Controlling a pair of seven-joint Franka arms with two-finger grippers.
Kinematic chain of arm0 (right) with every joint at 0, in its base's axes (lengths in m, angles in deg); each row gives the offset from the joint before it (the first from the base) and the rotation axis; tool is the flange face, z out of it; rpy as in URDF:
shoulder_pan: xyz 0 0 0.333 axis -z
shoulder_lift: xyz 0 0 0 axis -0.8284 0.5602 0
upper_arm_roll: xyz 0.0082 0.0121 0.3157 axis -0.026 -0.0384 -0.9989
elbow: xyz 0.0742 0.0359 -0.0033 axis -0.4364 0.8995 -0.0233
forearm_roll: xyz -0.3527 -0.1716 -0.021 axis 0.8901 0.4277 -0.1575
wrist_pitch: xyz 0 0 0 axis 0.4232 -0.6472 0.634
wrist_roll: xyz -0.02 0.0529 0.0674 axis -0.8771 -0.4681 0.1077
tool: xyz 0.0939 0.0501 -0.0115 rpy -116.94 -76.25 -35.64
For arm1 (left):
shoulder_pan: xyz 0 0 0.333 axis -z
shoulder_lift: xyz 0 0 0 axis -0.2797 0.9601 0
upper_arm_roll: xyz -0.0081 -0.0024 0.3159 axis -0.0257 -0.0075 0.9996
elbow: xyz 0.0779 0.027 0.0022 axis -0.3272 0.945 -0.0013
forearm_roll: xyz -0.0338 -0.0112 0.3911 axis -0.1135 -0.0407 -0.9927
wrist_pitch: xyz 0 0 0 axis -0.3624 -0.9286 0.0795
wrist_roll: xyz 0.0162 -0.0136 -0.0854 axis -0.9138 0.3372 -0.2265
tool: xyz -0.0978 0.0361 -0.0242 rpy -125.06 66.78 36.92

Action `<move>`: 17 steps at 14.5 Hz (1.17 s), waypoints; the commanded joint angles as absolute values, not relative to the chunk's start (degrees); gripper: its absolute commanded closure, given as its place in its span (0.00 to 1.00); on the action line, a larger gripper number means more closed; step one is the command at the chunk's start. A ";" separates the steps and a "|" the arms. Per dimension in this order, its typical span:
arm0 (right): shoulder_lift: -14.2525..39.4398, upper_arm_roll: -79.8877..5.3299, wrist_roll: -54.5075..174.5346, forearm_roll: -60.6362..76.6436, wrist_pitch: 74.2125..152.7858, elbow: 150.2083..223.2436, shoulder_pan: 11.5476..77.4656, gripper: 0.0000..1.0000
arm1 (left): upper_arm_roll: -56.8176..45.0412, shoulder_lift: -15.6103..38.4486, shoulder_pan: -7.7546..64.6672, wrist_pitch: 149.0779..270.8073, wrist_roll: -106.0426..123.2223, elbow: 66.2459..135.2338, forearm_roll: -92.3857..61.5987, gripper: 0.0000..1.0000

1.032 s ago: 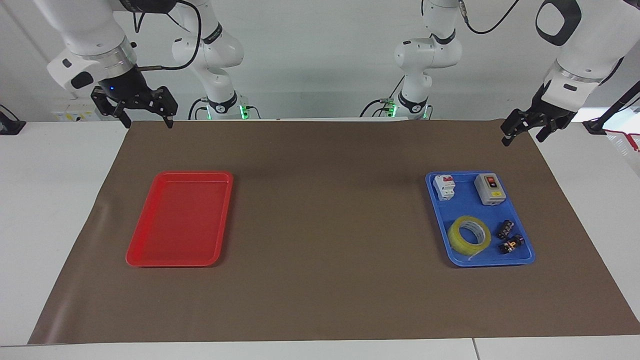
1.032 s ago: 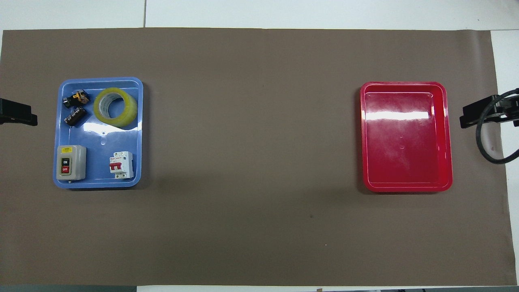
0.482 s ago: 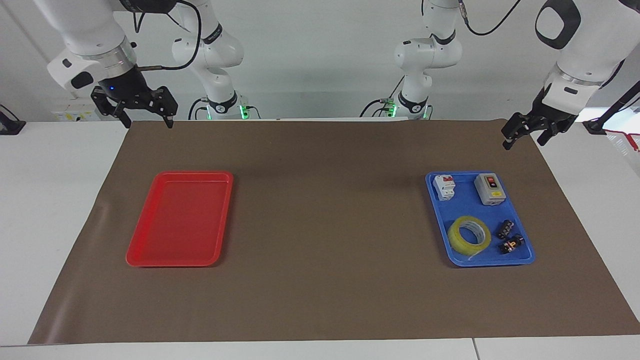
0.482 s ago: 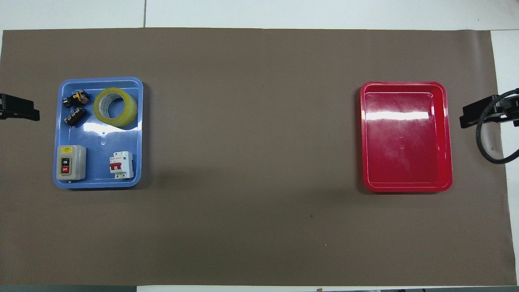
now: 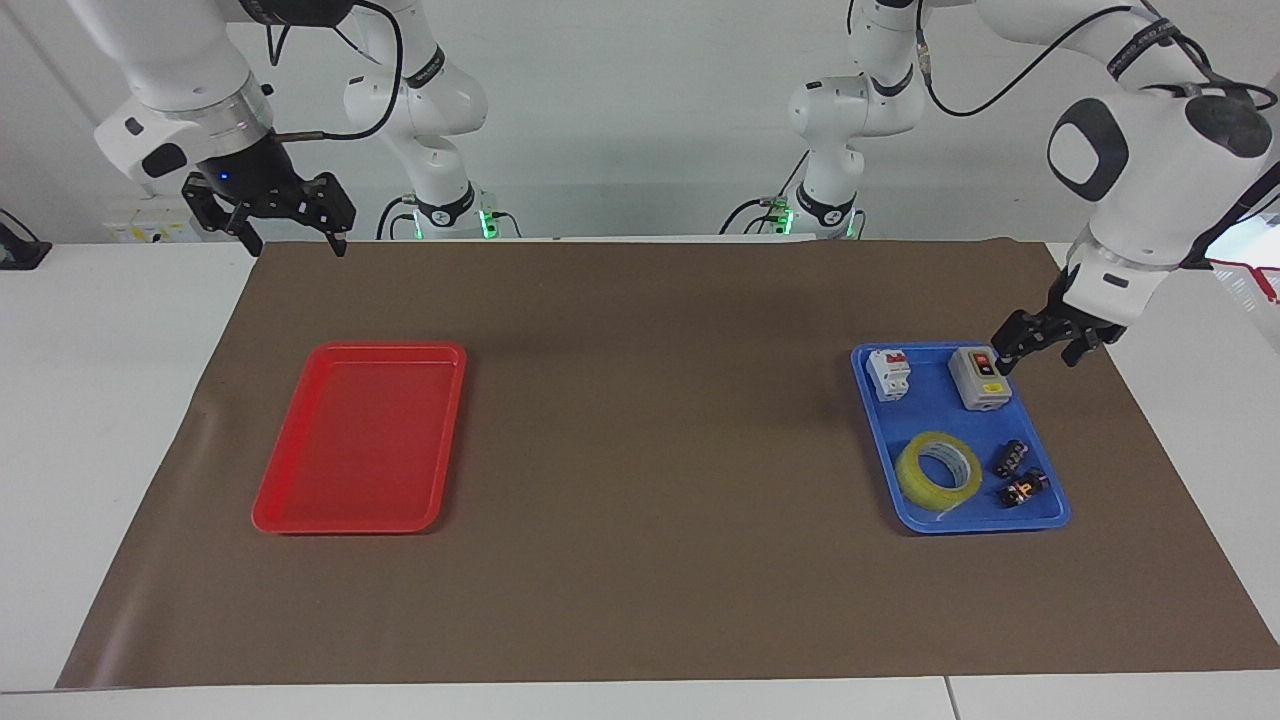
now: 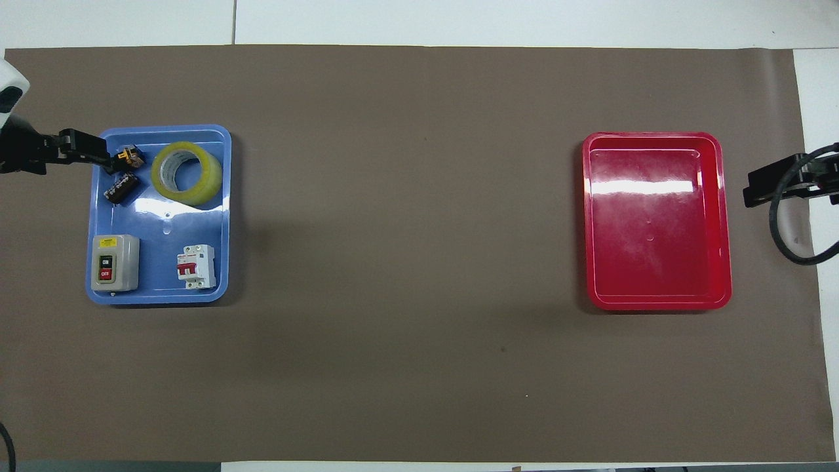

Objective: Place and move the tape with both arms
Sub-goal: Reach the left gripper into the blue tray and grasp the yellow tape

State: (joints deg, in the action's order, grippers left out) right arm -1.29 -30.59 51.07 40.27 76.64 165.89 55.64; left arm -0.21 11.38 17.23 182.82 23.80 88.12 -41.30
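Note:
The tape, a yellow translucent roll with a pale core, lies flat in the blue tray, in the part of it farther from the robots. My left gripper hangs open and empty over the tray's outer edge; in the facing view it is by the grey switch box. It is apart from the tape. My right gripper waits open, raised over the mat's edge beside the red tray, which holds nothing.
The blue tray also holds a grey on/off switch box, a white circuit breaker and two small black parts beside the tape. A brown mat covers the table.
My left arm has come down and swung in from off the mat's corner to the blue tray's edge. The right arm and the tape have not moved.

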 commanded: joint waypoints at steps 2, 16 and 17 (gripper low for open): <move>-1.34 -31.22 52.45 39.82 77.38 166.03 56.72 0.00 | -0.22 16.99 17.03 192.65 24.82 89.89 -40.35 0.00; -1.34 -31.22 52.37 39.82 77.38 166.03 56.64 0.00 | -0.31 21.58 17.91 209.82 23.94 101.41 -40.27 1.00; -1.34 -31.22 52.37 39.82 77.38 166.03 56.72 0.00 | -0.31 21.31 17.82 208.59 23.94 100.97 -40.27 1.00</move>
